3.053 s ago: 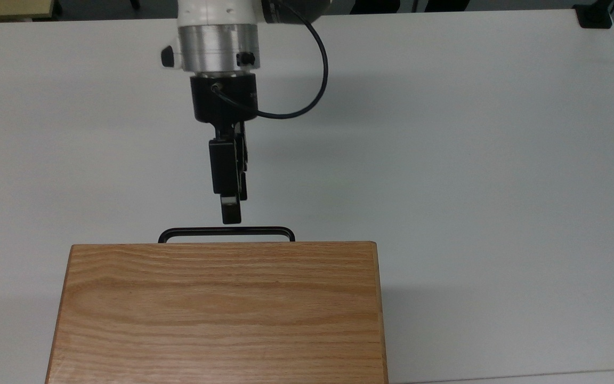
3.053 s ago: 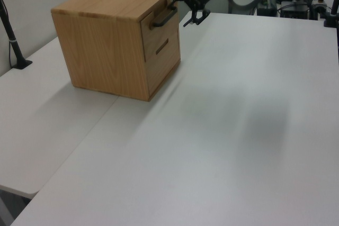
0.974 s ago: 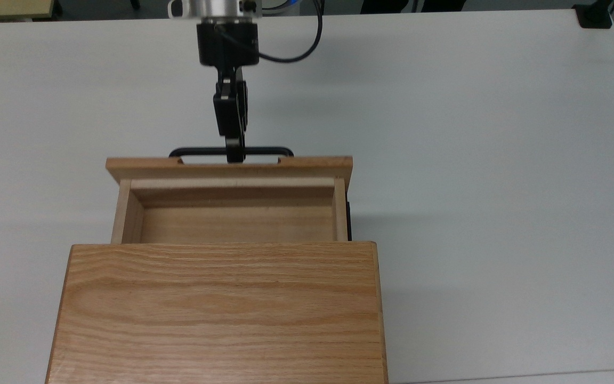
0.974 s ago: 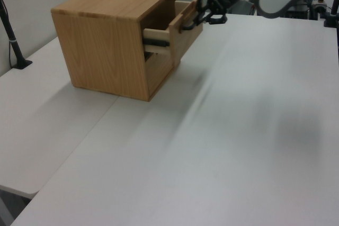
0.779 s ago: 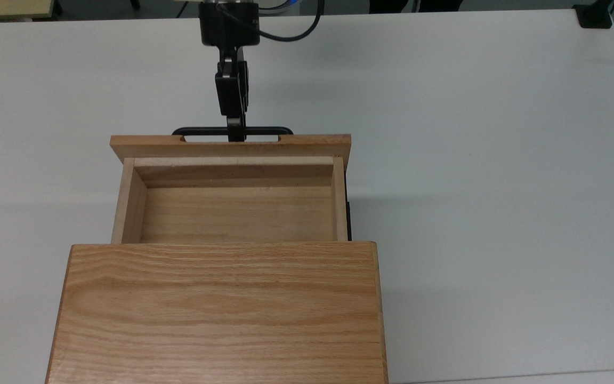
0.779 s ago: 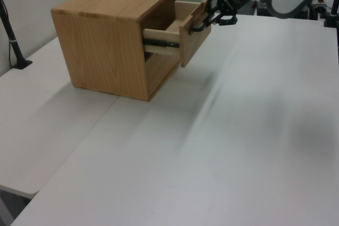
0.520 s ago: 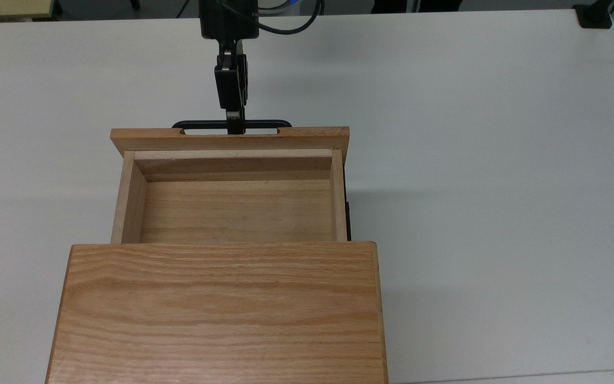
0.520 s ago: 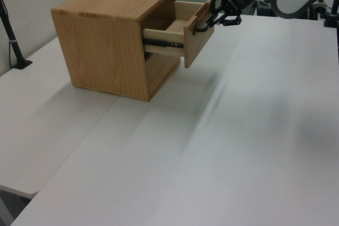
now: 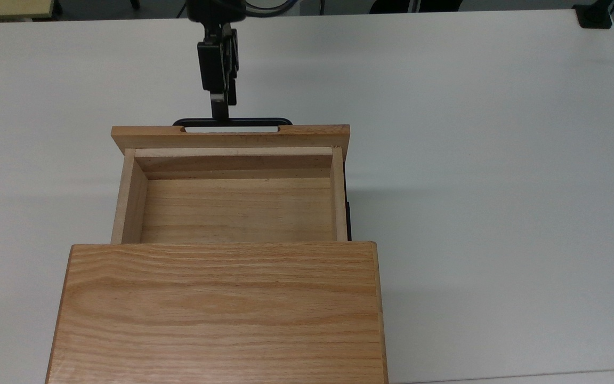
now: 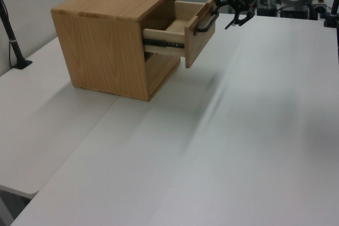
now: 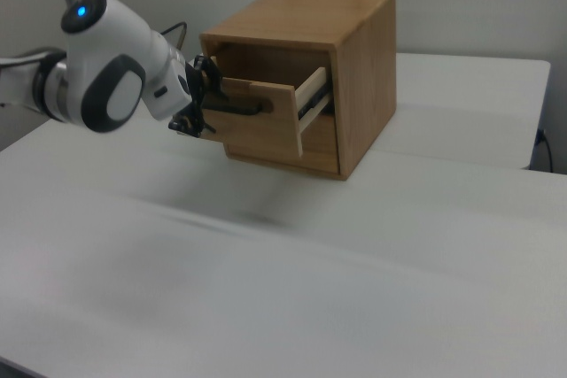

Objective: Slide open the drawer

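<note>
We see the drawer pulled well out of the cabinet, its flat front panel toward the top view's upper edge and its bare wooden floor exposed. In the left view the drawer juts from the upper opening toward the left view's right, with a dark slide rail showing along its side, and it hangs above the table rather than resting on it. The cabinet sits on a white table.

The black handle runs along the outer face of the front panel. The gripper points down at it from the top view's upper edge, its tip at or just beside the bar, left of the bar's middle in the top view. We cannot tell whether it touches the bar. In the left view the gripper sits just to the right of the front panel, and its 2 fingers look spread apart, with nothing between them.

In the right view the gripper lies at the left end of the drawer front, beside the handle, with the white arm behind it.
</note>
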Controlling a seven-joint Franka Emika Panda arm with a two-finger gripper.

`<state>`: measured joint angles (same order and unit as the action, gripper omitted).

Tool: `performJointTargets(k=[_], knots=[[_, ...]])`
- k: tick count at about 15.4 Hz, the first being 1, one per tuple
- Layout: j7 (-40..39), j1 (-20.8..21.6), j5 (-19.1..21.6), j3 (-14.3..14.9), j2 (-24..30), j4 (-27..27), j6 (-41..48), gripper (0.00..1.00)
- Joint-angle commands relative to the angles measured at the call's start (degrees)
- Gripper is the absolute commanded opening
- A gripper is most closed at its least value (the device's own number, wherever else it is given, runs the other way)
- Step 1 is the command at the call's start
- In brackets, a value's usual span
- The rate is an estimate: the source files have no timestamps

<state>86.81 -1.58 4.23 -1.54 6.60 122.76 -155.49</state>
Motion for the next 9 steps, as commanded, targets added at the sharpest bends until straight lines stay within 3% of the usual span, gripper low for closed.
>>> performJointTargets(k=[1, 4, 6, 9], knots=[[-0.23, -0.88, 0.35, 0.14, 1.49, -7.41, 14.38, 1.00], [-6.17, -0.79, -0.45, 0.14, 1.23, -15.50, 27.90, 1.00], [-18.19, -0.36, -0.71, -0.04, 0.87, -20.96, 38.72, 1.00], [-36.65, 1.48, -0.71, -0.57, 1.31, -23.53, 46.13, 1.00]])
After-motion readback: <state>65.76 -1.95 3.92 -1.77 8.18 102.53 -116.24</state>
